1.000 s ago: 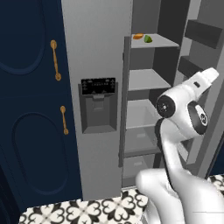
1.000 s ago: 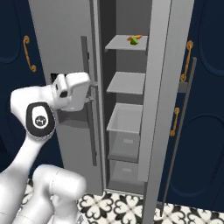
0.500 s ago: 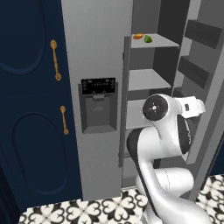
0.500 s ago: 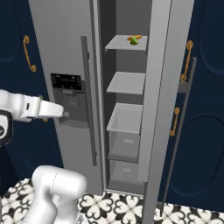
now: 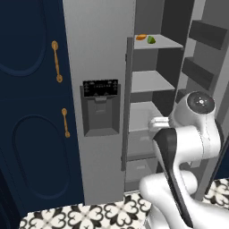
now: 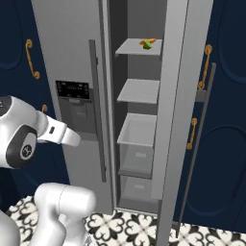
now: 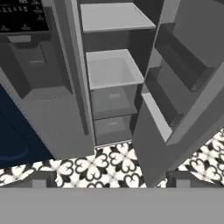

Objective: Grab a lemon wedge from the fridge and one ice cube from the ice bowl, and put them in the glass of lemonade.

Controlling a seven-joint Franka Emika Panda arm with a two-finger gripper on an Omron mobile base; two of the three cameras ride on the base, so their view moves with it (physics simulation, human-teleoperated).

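Two small fruits (image 5: 146, 38) are sitting on the fridge's (image 5: 96, 67) top shelf behind its swung-open right door (image 6: 180, 96), while the gripper (image 7: 109, 178), fingers spread apart, is holding nothing.

No readable text
The fridge's black control panel (image 5: 100, 87) bore faint pale marks, too small to read.

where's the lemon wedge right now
A small orange piece and a green one lie side by side on the top shelf of the open fridge; which one is the lemon wedge I cannot tell. In the right base view the pair sits top centre.
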